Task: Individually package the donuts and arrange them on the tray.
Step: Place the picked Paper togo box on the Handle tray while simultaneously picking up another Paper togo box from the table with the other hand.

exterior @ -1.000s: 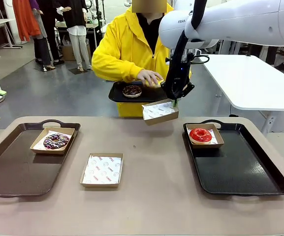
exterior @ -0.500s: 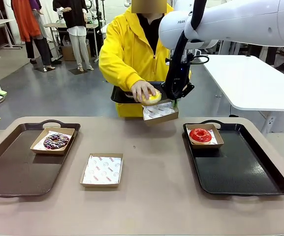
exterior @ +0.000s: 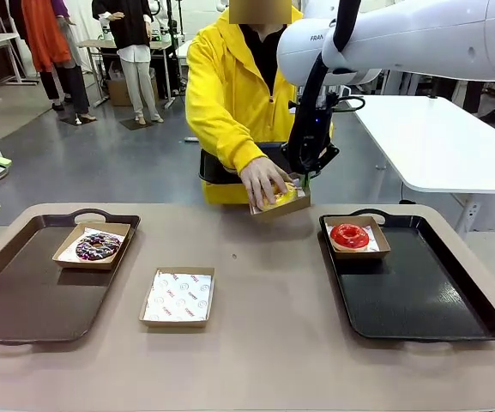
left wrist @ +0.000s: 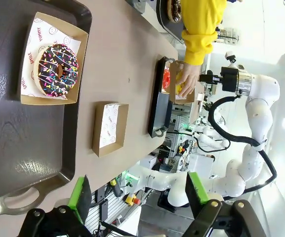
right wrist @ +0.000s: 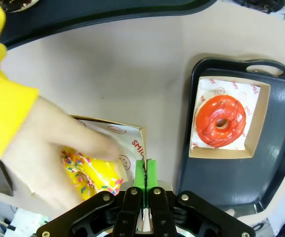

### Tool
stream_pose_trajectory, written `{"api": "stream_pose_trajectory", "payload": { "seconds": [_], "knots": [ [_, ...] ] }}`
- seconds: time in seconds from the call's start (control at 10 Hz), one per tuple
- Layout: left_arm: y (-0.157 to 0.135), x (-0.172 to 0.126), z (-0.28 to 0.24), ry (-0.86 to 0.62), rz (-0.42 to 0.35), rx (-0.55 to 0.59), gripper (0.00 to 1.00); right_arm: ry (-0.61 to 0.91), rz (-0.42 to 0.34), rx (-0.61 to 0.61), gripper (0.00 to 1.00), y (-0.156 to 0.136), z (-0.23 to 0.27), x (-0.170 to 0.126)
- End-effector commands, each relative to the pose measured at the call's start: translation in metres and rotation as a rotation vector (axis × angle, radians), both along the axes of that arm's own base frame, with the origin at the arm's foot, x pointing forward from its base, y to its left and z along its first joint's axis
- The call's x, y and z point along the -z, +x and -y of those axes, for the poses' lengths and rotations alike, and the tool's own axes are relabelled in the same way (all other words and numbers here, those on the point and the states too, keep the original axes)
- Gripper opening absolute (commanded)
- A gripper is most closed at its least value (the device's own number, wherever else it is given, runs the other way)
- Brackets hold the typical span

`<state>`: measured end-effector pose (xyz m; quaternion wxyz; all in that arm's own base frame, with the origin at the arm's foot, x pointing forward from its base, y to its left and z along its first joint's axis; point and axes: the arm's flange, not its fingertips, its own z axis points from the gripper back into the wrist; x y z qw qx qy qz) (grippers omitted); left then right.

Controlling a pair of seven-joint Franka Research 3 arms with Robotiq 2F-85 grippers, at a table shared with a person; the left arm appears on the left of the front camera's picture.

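Observation:
My right gripper (exterior: 304, 178) is shut on the rim of a paper-lined box (exterior: 292, 206) held just above the table's far edge. In the right wrist view its fingertips (right wrist: 144, 174) pinch the box wall. A person's hand (exterior: 262, 180) sets the yellow sprinkled donut (right wrist: 97, 174) into that box. The red glazed donut (exterior: 349, 235) sits boxed on the right tray (exterior: 419, 296). The purple-white sprinkled donut (exterior: 98, 246) sits boxed on the left tray (exterior: 24, 296). My left gripper (left wrist: 139, 197) hangs open above the left tray.
An empty paper-lined box (exterior: 178, 296) lies on the table between the trays. The person holds a dark tray (exterior: 217, 169) against the body; a dark chocolate donut (left wrist: 174, 10) lies on it. A white table (exterior: 440, 142) stands at the far right.
The person's hand lifted the yellow donut off the held tray and brought it down into the box in my right gripper. Neither arm moved.

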<state>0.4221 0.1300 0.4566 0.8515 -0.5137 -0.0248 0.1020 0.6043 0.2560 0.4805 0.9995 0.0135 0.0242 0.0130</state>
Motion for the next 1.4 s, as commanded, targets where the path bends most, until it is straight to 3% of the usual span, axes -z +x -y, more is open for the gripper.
{"api": "stream_pose_trajectory", "payload": {
  "seconds": [0.0, 0.9, 1.1, 1.3],
  "knots": [
    [0.002, -0.002, 0.001, -0.009, 0.006, -0.001, 1.0, 0.003, 0.002, 0.001, 0.0, -0.001, 0.002, -0.001],
    [0.0, 0.0, 0.0, 0.0, 0.0, 0.0, 1.0, 0.0, 0.0, 0.0, 0.01, 0.0, 0.0, 0.0],
    [-0.008, -0.035, 0.009, 0.144, 0.037, 0.053, 1.0, -0.046, -0.003, -0.122, 0.01, -0.046, 0.039, -0.026],
    [0.003, -0.071, 0.038, 0.251, 0.036, 0.121, 1.0, -0.101, 0.015, -0.097, 0.01, -0.088, 0.086, -0.048]
  ]
}}
